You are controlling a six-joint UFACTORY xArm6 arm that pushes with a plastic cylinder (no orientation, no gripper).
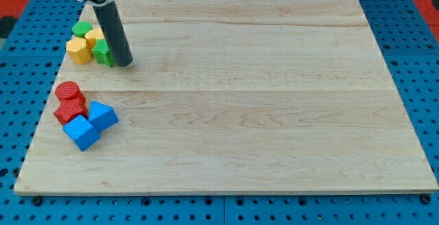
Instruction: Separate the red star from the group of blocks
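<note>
My tip (123,63) rests on the wooden board (260,101) near its top-left corner, touching or just beside a green block (103,52) on that block's right. That green block belongs to a cluster with a yellow block (79,50), a second yellow block (95,36) behind it, and a green round block (82,29) at the top. The rod has no claw, so nothing is gripped. The red star (69,110) lies well apart from the tip, lower on the view's left, pressed between a red cylinder (68,91) above it and two blue blocks: a blue cube (81,132) below and a blue wedge-like block (103,116) to its right. No writing can be read. The board is pale planked wood on a blue pegboard (405,46) with rows of holes.
</note>
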